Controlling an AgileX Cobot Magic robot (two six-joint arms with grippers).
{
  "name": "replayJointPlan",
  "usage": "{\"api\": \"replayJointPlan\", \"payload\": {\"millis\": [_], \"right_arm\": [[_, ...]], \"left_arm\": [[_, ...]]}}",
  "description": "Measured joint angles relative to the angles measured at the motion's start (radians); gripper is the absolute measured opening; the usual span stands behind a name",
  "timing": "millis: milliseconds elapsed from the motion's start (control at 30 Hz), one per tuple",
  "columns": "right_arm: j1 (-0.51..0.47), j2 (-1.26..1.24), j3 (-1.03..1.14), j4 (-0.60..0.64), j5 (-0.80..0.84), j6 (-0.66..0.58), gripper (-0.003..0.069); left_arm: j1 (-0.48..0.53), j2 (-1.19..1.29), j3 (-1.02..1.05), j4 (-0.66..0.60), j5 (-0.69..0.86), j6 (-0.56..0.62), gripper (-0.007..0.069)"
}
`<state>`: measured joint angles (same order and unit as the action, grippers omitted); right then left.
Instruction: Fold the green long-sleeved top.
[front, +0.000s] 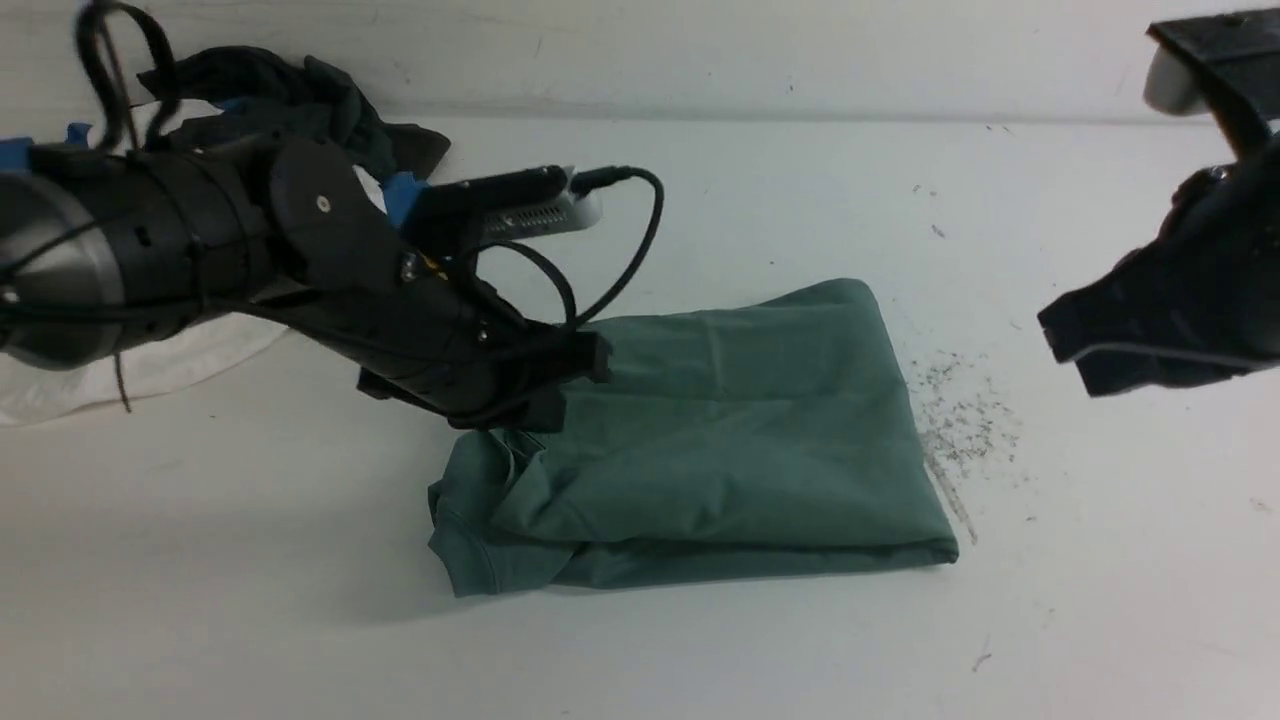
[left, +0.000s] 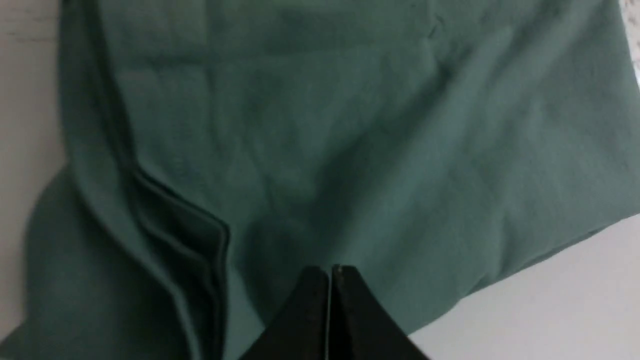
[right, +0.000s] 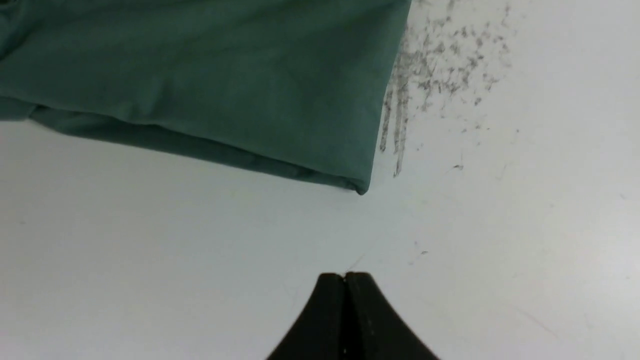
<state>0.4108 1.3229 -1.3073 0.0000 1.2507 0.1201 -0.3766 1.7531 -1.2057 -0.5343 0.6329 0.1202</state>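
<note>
Front view: the green top (front: 720, 440) lies folded into a rough rectangle near the middle of the white table (front: 250, 560), with its far edge, right edge and near edge fairly straight and its left end bunched into loose creases. The left gripper (front: 575, 385) reaches in from the left and sits over the far left corner of the top, its jaws pressed together with no cloth between them. The right gripper (front: 1060, 335) hangs above bare table well to the right of the top, apart from it, its jaws likewise closed on nothing. A patch of grey scuff marks (front: 960, 420) lies on the table just beside the top's right edge. A pile of dark, white and blue clothes (front: 300, 100) sits at the far left behind the left arm. Left wrist view: the closed fingertips (left: 320, 300) point over the top's (left: 350, 125) smooth panel, beside a stack of layered fold edges. Right wrist view: the closed fingertips (right: 360, 305) hover over bare table, clear of the top's (right: 225, 75) near right corner
</note>
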Motion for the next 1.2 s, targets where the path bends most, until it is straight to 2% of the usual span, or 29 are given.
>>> {"api": "replayJointPlan", "payload": {"millis": [167, 233, 367, 433, 467, 500, 533, 633, 767, 1033, 1200], "right_arm": [[0.000, 0.002, 0.010, 0.009, -0.017, 0.001, -0.0013], [0.000, 0.002, 0.010, 0.009, -0.018, 0.001, -0.0013], [0.000, 0.002, 0.010, 0.010, -0.019, 0.001, -0.0013], [0.000, 0.002, 0.010, 0.010, -0.011, 0.001, -0.0013], [0.000, 0.002, 0.010, 0.010, -0.010, 0.001, -0.0013], [0.000, 0.002, 0.010, 0.008, -0.006, 0.001, -0.0013], [0.000, 0.002, 0.010, 0.008, -0.005, 0.001, -0.0013], [0.000, 0.002, 0.010, -0.014, -0.003, 0.001, -0.0013], [0.000, 0.002, 0.010, -0.042, -0.002, 0.001, -0.0013], [0.000, -0.127, 0.010, -0.092, 0.001, 0.005, -0.0013], [0.000, -0.362, 0.055, -0.096, 0.004, 0.031, -0.0013]], "left_arm": [[-0.007, 0.107, -0.027, -0.108, 0.000, 0.154, -0.0004], [-0.005, 0.131, -0.030, -0.094, 0.014, 0.163, -0.0004], [0.001, 0.142, -0.030, 0.017, 0.055, 0.113, -0.0004], [0.005, 0.120, -0.030, 0.182, 0.096, -0.017, -0.0004], [0.005, 0.120, -0.030, 0.182, 0.096, -0.017, -0.0004], [0.005, 0.096, -0.029, 0.300, 0.129, -0.138, -0.0004], [0.005, 0.090, -0.029, 0.328, 0.133, -0.151, -0.0004], [0.005, 0.041, -0.006, 0.548, 0.207, -0.350, -0.0004], [0.005, -0.009, 0.017, 0.686, 0.288, -0.474, -0.0004], [0.005, -0.166, 0.022, 0.683, 0.394, -0.398, -0.0004], [0.005, -0.278, 0.022, 0.672, 0.413, -0.359, -0.0003]]}}
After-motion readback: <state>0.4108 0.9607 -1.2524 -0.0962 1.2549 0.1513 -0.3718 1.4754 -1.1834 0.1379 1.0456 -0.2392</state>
